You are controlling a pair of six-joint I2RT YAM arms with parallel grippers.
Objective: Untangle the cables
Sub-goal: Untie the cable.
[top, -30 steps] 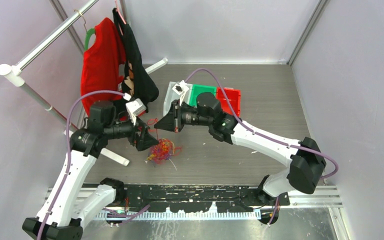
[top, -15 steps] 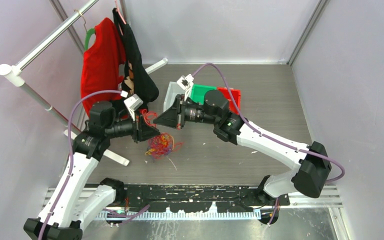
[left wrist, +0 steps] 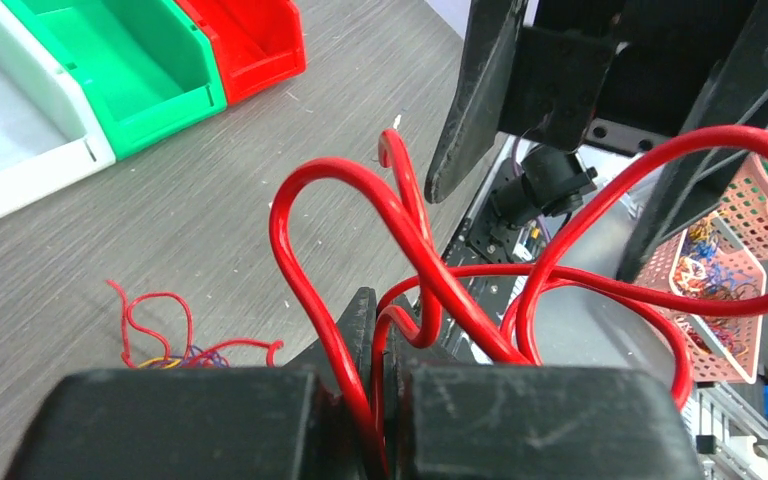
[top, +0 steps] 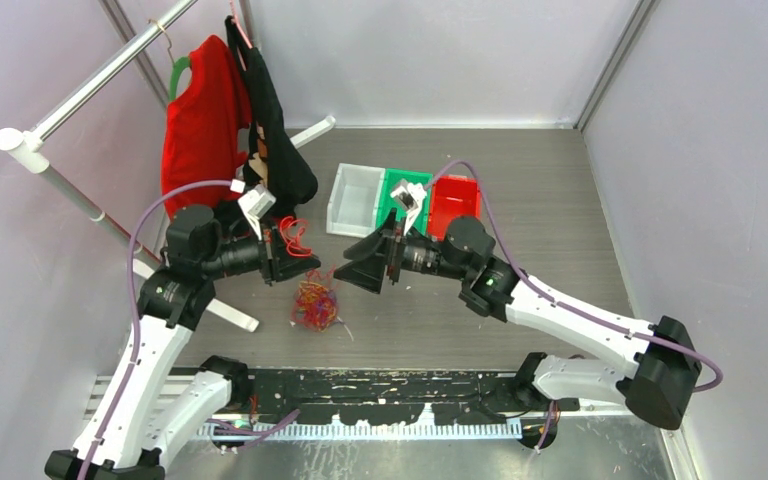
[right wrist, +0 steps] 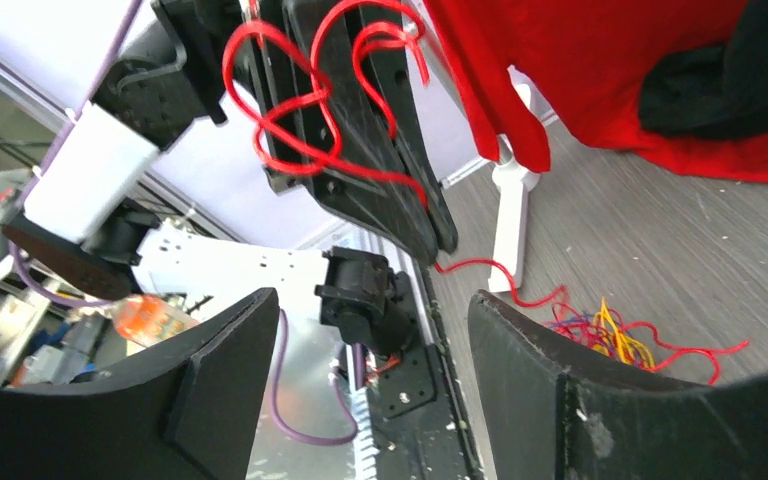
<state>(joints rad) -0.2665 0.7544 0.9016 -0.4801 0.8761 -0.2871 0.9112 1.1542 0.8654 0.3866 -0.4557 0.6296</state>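
White bin point(top: 355, 200), green bin point(top: 392, 188), red bin point(top: 456, 200) side by side.

Three bins point(top: 392, 185), two garments point(top: 200, 130) at upper left, two arms point(top: 140, 350), one cable tangle point(top: 314, 300) and one separate red cable point(left wrist: 428, 268) are counted.

pale lilac walls point(top: 440, 50) enclose a grey wood-grain table point(top: 550, 190), with a white rack point(top: 15, 140) holding a red shirt point(top: 200, 120) and black garment point(top: 280, 150) far left.

The top camera looks down from high up at the near edge and sees the whole table point(top: 560, 230). The left wrist camera sits close behind its fingers point(left wrist: 355, 325) and faces the bins point(left wrist: 110, 80). The right wrist camera faces back the other way. All three see the red cable point(top: 295, 233) and the cable pile point(top: 313, 299).
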